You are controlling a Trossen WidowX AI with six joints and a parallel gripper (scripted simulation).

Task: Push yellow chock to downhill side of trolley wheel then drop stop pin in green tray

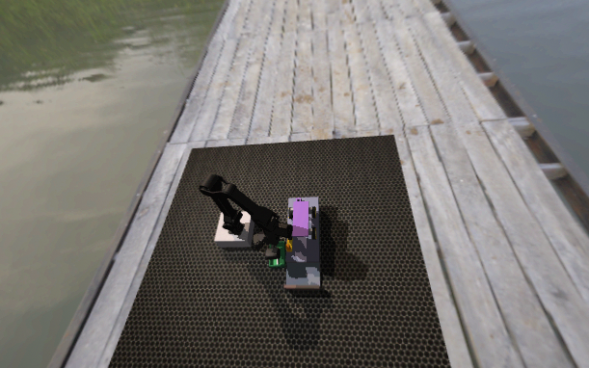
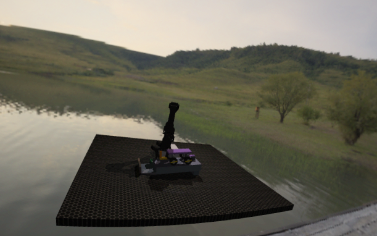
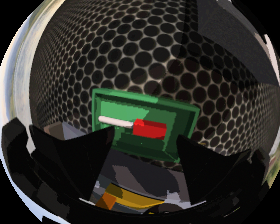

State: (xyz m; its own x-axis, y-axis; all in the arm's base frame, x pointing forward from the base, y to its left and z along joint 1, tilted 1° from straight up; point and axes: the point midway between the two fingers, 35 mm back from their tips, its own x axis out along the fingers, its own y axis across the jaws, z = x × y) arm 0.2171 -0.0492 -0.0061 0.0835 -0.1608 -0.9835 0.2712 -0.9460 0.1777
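From the top, the black arm (image 1: 252, 207) (image 2: 169, 123) reaches out from its pale base block (image 1: 227, 236) on the dark, honeycomb-patterned table (image 1: 353, 164) (image 2: 176, 198) (image 3: 146, 50), its jaws down over the green tray (image 2: 151, 160) (image 3: 116, 107), which sits beside the ramp (image 1: 311, 279) (image 2: 176, 169). The purple-topped trolley (image 1: 301, 219) (image 2: 179, 151) stands on the uphill part of the ramp, with the yellow chock (image 1: 289, 246) (image 2: 163, 156) (image 3: 133, 196) near its downhill end. In the exterior view the trolley is upright on its wheels, and the chock is just beside the downhill wheel (image 2: 173, 160); whether the two touch I cannot tell. The wrist view looks down into the tray: the stop pin (image 3: 150, 129) lies inside on its side, red head to the right in this view and whitish shaft to the left. The jaws stand wide apart with nothing between them, and part of the chock shows at the lower edge, its orange handle included
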